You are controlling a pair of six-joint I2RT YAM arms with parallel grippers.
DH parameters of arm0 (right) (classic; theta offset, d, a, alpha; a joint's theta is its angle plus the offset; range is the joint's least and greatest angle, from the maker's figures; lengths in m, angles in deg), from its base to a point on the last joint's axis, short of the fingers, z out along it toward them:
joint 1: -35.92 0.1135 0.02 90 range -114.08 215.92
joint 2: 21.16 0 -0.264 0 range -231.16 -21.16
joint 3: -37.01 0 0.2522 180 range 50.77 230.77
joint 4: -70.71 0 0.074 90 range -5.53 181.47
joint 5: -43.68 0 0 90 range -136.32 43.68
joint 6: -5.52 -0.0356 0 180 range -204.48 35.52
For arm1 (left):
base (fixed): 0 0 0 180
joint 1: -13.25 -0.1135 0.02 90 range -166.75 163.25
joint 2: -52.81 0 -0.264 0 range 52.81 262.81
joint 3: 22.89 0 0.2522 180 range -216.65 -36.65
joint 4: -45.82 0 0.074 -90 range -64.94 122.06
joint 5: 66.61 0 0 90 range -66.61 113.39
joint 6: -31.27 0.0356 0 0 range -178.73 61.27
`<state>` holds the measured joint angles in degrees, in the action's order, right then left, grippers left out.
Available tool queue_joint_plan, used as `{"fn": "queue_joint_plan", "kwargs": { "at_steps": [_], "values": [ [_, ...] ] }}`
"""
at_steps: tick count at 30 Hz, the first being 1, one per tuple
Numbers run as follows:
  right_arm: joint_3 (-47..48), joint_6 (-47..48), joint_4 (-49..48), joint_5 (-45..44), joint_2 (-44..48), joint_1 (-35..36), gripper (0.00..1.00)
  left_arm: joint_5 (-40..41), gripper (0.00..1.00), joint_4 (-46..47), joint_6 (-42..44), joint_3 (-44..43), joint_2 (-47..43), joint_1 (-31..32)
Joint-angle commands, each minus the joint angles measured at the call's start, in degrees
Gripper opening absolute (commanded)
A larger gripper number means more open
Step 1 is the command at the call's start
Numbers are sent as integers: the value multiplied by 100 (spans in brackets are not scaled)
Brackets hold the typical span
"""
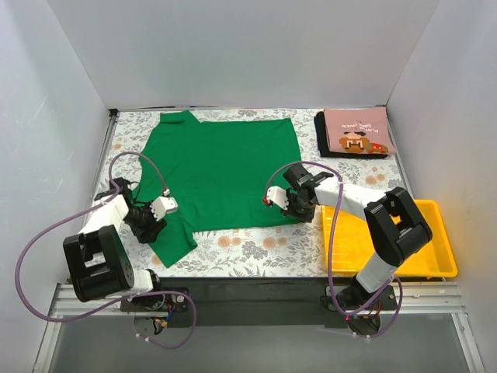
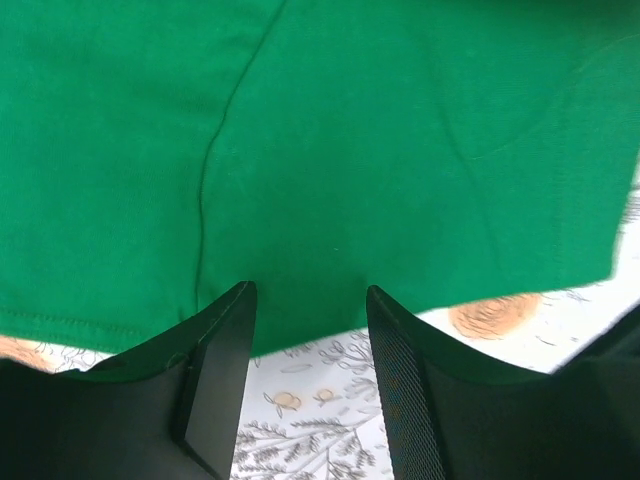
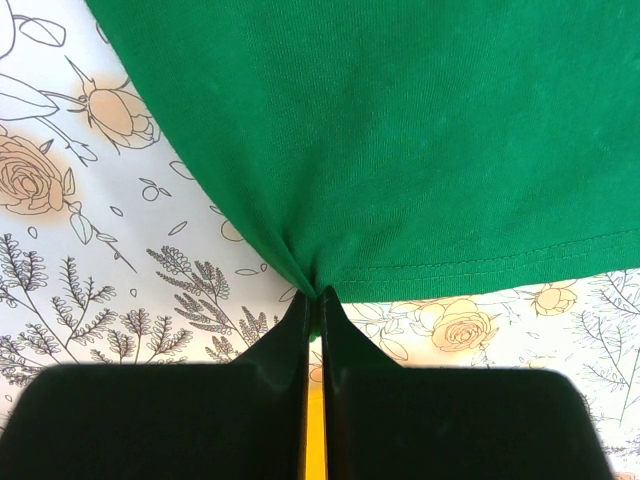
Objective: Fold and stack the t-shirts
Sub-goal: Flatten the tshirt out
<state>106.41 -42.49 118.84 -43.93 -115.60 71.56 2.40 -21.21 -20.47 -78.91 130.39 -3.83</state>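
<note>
Right tool [image 3: 315,305]: pads were pressed together on a pinch of the green shirt [image 3: 420,130] at its hem, puckering the cloth into fanned creases.
Left tool [image 2: 305,300]: fingers stood apart, straddling a stitched edge beside a seam, gripping nothing.
Step in hand: probably the first fold; the left needed to close on its edge, then both lift level, keeping the hem taut.
Green shirt: thin matte knit, lay spread on the floral bench [image 1: 256,245].
Stack: pink shirt [image 1: 357,132] sat folded square on the black shirt [image 1: 321,134], far right corner.
</note>
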Motion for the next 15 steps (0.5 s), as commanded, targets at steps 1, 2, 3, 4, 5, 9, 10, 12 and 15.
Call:
{"fn": "queue_joint_plan", "kwargs": {
  "at_steps": [1, 2, 3, 4, 5, 9, 10, 12, 15],
  "values": [
    [88, -34, 140, 174, 13, 5, 1, 305, 48, 660, 190, 183, 160, 38],
    [96, -16, 140, 200, 4, 5, 1, 350, 48, 722, 225, 244, 196, 56],
    [114, -8, 158, 218, 13, 5, 1, 385, 47, 722, 356, 358, 231, 64],
    [140, -7, 175, 218, -5, 5, 1, 420, 45, 740, 410, 446, 222, 56],
    [167, -7, 175, 174, -48, 5, 1, 516, 43, 801, 471, 525, 196, 64],
    [228, 62, 307, 261, -67, 5, 1, 754, 21, 819, 787, 938, -67, 64],
    [228, 89, 394, 314, -49, 5, 1, 781, 17, 784, 788, 1000, -198, 56],
    [220, 89, 474, 446, 65, 5, 1, 764, 8, 565, 779, 992, -339, 38],
    [141, 81, 676, 569, 311, 5, 1, 588, 1, 91, 814, 799, -577, -67]
  ]
}}
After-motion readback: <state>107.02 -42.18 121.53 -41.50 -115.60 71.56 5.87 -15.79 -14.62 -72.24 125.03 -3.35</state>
